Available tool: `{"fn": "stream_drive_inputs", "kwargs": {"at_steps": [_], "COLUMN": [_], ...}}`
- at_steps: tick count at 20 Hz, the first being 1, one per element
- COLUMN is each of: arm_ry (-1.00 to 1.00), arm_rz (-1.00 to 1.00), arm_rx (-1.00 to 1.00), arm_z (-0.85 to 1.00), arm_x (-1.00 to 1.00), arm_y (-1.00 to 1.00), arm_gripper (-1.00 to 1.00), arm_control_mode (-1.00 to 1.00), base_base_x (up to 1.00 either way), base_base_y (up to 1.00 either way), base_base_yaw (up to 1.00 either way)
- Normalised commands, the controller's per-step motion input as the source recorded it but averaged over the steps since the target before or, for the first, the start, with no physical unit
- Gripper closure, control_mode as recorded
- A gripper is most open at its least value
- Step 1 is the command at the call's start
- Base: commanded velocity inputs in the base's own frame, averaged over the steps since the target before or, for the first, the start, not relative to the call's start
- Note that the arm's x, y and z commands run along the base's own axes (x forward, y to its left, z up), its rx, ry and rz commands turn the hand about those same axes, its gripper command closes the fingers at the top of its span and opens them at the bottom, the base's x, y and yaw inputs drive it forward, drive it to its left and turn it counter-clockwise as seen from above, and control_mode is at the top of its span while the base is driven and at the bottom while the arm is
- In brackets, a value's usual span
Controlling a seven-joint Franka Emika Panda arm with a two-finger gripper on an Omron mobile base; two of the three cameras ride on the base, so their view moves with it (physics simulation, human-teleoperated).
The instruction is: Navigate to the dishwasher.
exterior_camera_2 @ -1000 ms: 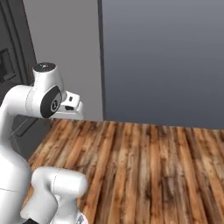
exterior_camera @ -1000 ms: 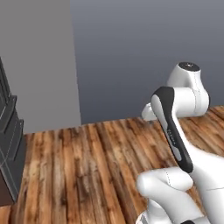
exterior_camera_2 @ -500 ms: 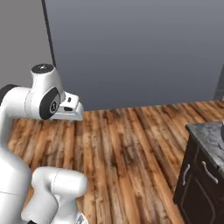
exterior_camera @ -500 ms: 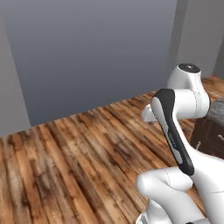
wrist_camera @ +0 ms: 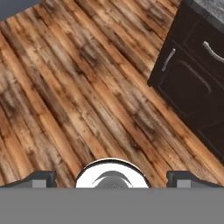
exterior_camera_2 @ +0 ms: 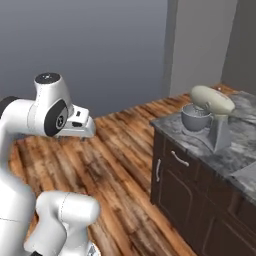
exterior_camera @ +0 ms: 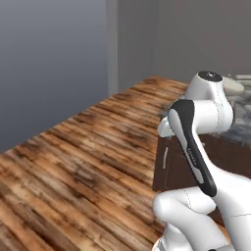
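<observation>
The dishwasher is out of view. My gripper (wrist_camera: 112, 178) points down at the wooden floor, and its two dark fingertips (wrist_camera: 43, 177) stand wide apart at the bottom of the hand view, open with nothing between them. The hand (exterior_camera_2: 76, 124) is held close in front of the arm, above the floor and left of a dark cabinet. In the left base view the arm (exterior_camera: 192, 147) covers most of the hand.
A dark-brown cabinet (exterior_camera_2: 176, 186) with thin silver handles (wrist_camera: 168, 59) stands at the right under a grey marble counter (exterior_camera_2: 235, 150). On the counter sits a stand mixer (exterior_camera_2: 210, 114). Wooden floor (exterior_camera: 83, 166) stretches to the left, bounded by a grey wall (exterior_camera: 49, 59) and a pillar (exterior_camera_2: 200, 45).
The whole scene has swung across both base views, so the camera has turned. The counter, cabinet and mixer have come into view at the right. The arm keeps its pose.
</observation>
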Motion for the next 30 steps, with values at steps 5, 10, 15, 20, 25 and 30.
{"fn": "stream_drive_inputs", "kwargs": {"at_steps": [5,10,15,20,25,30], "arm_ry": [0.00,0.00,0.00,0.00,0.00,0.00], "arm_rz": [0.00,0.00,0.00,0.00,0.00,0.00], "arm_rx": [0.00,0.00,0.00,0.00,0.00,0.00], "arm_z": [0.00,0.00,0.00,0.00,0.00,0.00], "arm_x": [0.00,0.00,0.00,0.00,0.00,0.00], "arm_y": [0.00,0.00,0.00,0.00,0.00,0.00], "arm_gripper": [-1.00,-1.00,-1.00,-1.00,-1.00,-1.00], "arm_control_mode": [1.00,1.00,1.00,1.00,1.00,1.00], "base_base_x": [0.00,0.00,0.00,0.00,0.00,0.04], "base_base_y": [-0.35,-0.48,-0.63,-0.79,-0.85,-0.84], "base_base_yaw": [-0.67,-0.66,-0.63,-0.62,-0.58,-0.57]}}
